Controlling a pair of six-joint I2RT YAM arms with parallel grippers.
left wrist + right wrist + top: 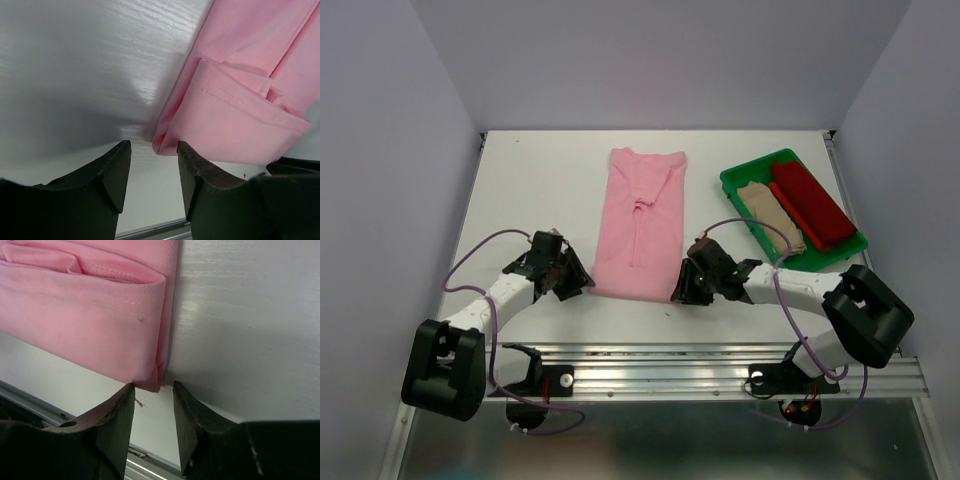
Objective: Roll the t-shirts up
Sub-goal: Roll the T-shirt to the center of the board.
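A light pink t-shirt (642,222) lies folded into a long strip on the white table, its hem toward me. My left gripper (582,283) is open at the hem's left corner; in the left wrist view (154,146) that pink corner (165,140) sits just ahead of the two fingertips. My right gripper (680,295) is open at the hem's right corner; in the right wrist view (154,387) the pink corner (152,380) lies at the fingertips. A dark red t-shirt (812,205) and a beige t-shirt (772,218) lie rolled in the tray.
A green plastic tray (734,181) stands at the right of the table. A metal rail (720,375) runs along the table's near edge, close behind both grippers. Grey walls close in the left, right and back.
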